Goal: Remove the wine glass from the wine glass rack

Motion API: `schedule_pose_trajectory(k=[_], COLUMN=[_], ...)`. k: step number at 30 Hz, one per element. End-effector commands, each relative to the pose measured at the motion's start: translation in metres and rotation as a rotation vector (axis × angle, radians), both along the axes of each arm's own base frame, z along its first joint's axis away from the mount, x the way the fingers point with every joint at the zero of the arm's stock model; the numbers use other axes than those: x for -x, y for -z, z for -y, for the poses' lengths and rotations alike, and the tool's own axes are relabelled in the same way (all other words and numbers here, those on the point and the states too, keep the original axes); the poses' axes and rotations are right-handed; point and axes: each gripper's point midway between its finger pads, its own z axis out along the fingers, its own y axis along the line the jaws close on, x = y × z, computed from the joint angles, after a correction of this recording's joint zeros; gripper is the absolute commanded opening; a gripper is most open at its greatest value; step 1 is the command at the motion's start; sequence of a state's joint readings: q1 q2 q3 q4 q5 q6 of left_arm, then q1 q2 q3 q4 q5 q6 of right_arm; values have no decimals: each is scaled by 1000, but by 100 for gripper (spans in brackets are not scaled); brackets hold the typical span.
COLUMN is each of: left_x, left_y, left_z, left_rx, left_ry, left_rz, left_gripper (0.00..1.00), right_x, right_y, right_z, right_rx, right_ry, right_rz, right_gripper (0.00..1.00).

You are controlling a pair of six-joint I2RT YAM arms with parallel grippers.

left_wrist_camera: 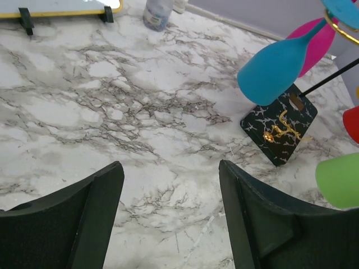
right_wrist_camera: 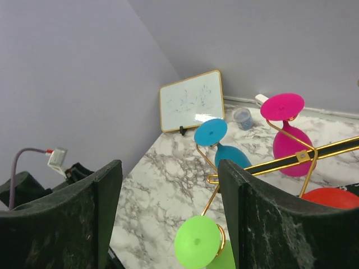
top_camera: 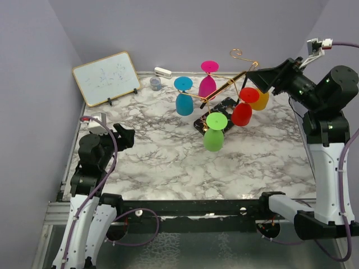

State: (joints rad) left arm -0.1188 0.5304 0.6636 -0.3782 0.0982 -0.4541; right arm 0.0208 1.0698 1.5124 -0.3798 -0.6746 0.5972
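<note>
Your L end effector (left_wrist_camera: 170,174) & R end effector (right_wrist_camera: 168,171) both spread, empty; R near wine glass rack (top_camera: 223,106), wine glasses (top_camera: 213,137) hung on it.

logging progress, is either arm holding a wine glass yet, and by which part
Nothing is held. The left end effector and right end effector are both open and empty; the coloured wine glasses hang on the thin gold wire rack.

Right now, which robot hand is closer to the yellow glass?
Right. The right hand hovers beside the yellow glass; the left hand is far away on the other side.
</note>
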Motion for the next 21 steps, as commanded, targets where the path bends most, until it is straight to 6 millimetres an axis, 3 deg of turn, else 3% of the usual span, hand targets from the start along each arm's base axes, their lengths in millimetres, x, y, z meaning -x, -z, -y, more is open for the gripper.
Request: schedule_pose_trajectory(k=[1,7,10,13,16,21], left_x=[4,3,4,3,3,3], left_y=[-13,-10,-10,-9,-7,-7], left_z=[-11,-10,-10,-11,-11,-12], left_rx=[-12,-14,-14,-14,-15,-17], left_ry=[-50,-46,-49,-51,-54,-60], left_rz=[58,43,44,40,36,34], left_gripper=[71,71,70,70,70,70], right_x=[-35,-68,-89,-109,-125,-123], right_y=[2,-17,-14,-1,22,55], right_z=[7,21,29,42,70,126], right_rx=[-7,-29,-67,-126,-218,-362], right_ry=[68,176,236,300,353,419], right_rz=[-92,-119,-187,-298,-440,-545], right_gripper=[70,73,71,65,61,57])
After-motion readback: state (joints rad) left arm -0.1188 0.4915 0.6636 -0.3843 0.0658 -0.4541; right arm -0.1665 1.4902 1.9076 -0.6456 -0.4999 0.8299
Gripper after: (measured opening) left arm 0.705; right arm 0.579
